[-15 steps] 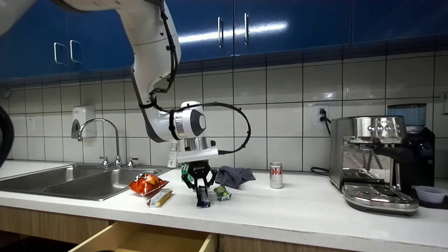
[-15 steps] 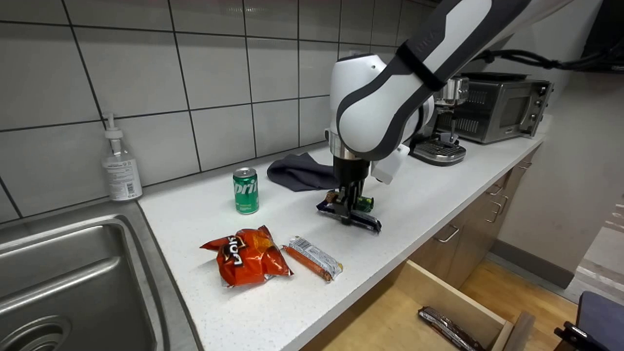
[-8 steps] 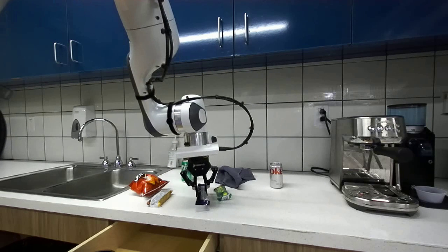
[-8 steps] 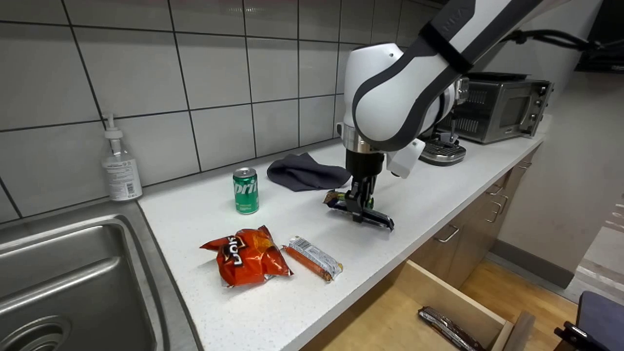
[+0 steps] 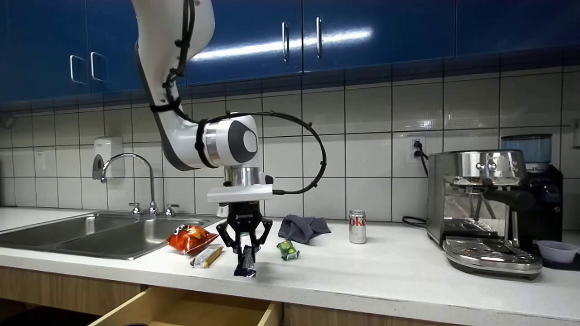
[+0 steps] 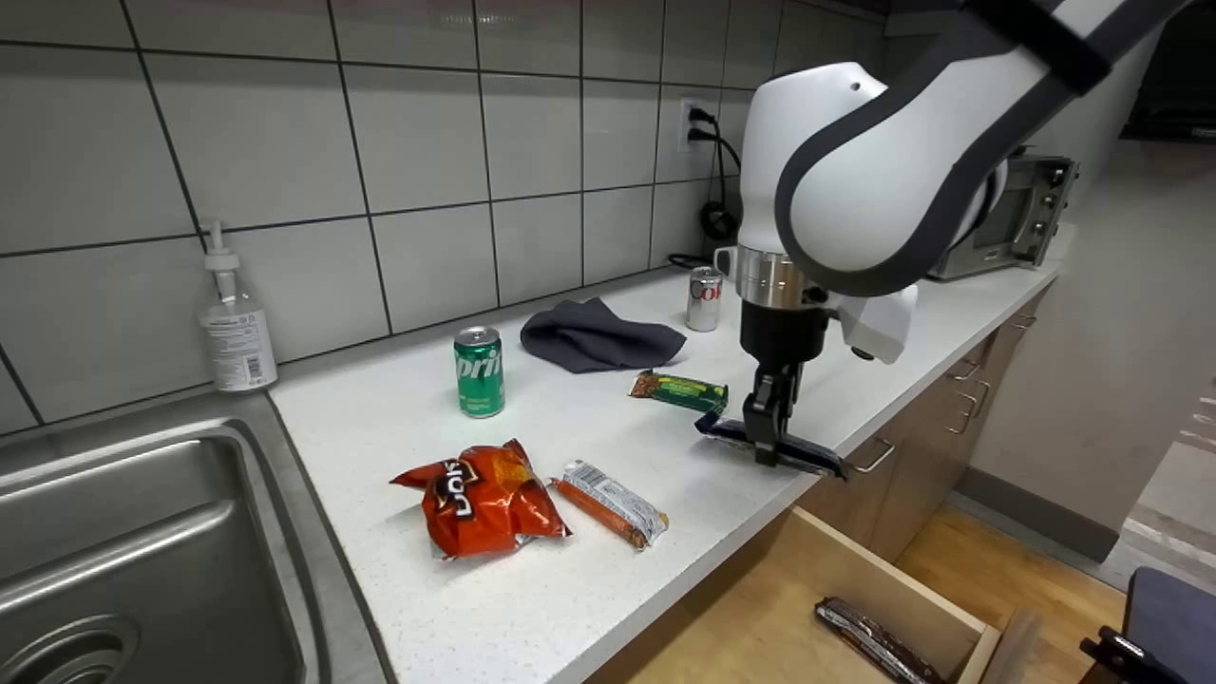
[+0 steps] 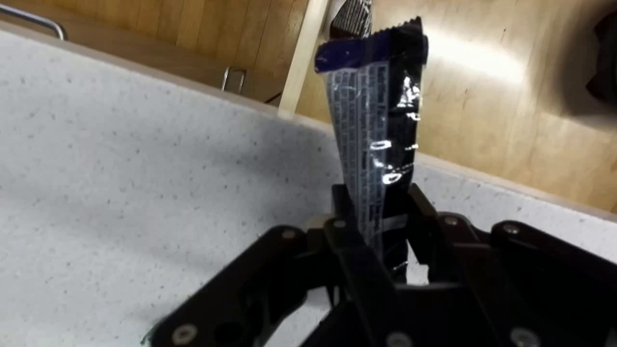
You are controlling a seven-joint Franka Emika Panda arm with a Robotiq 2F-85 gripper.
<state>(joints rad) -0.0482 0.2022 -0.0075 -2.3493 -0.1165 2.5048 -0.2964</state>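
A: What's at the claw [image 7: 380, 195]?

B: I've got it pinched around the middle of a purple-ended snack bar [image 7: 361, 120], one finger along each side. The bar looks lifted clear of the tabletop [image 7: 144, 193], and in the wrist view its far end shows over the pulled-out drawer [image 6: 736, 598].

A: Any advice for handling it well?

B: I'd go slowly. Both ends stick out past my fingers, so a knock against the drawer's side could swivel the bar. The wrapper looks slick, so I'd leave the squeeze alone: firm enough to resist slipping, gentle enough not to crush. I can't judge tilt or height from above, so I'd check an exterior view before any drop near the drawer.

A: What else should you mind?

B: Inside the drawer, a brown-wrapped bar [image 6: 874, 638] lies along one side. On the tabletop, back from the drawer, the green-wrapped bar [image 6: 682, 390] is nearest my load. The white-and-orange bar [image 6: 613, 503] lies there too, closer to the drawer than the Doritos bag [image 6: 513, 499], with the Sprite can [image 6: 480, 375] further back from it.
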